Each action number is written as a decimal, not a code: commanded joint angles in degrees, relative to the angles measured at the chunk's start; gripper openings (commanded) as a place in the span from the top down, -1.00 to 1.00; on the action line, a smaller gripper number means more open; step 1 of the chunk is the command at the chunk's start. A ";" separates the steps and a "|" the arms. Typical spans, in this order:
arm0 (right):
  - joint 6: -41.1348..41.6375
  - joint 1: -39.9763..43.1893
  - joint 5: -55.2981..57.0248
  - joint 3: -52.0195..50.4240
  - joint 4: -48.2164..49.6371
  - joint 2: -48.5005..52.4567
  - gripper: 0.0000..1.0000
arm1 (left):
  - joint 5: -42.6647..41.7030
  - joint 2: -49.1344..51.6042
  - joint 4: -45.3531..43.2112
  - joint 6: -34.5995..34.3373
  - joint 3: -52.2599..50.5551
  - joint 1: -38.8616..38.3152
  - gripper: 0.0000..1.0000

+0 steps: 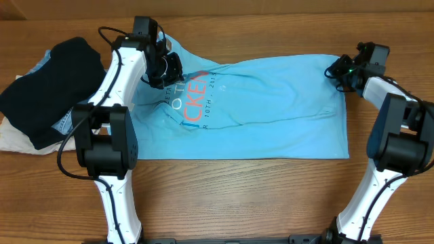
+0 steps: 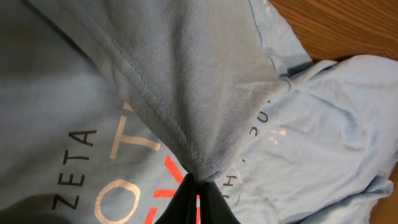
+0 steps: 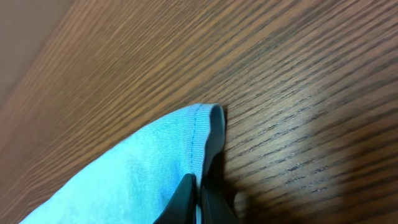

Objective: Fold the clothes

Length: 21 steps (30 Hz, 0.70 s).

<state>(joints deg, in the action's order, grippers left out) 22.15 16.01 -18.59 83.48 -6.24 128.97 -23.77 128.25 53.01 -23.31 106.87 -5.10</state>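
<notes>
Holding the blue T-shirt (image 1: 271,102) with both grippers.
The shirt lies spread out across the middle of the tabletop (image 1: 237,196). The left gripper (image 1: 167,69) is pinched tight on a bunch of cloth by the letters (image 1: 194,102), near the shirt's far left end. The right gripper (image 1: 336,70) is pinched tight on the shirt's far right corner. A black garment (image 1: 47,74) lies on a cream garment (image 1: 17,139) and a denim garment (image 1: 64,122) at the tabletop's left edge.

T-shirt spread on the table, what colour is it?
The T-shirt is light sky blue; the overhead view shows it best.
</notes>
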 commanded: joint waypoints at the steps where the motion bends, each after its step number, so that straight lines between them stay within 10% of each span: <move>1: -1.62 1.66 -6.38 0.76 -2.08 -6.03 0.92 | -1.36 -2.64 1.22 2.14 1.31 0.98 0.92; 21: -1.66 4.96 5.81 0.76 -36.46 -14.43 0.92 | -1.31 -4.92 16.52 12.74 1.31 5.46 0.92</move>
<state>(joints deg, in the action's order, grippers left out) 20.86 20.62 -17.43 83.57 -40.51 116.01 -24.67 125.36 68.77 -12.86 107.00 0.36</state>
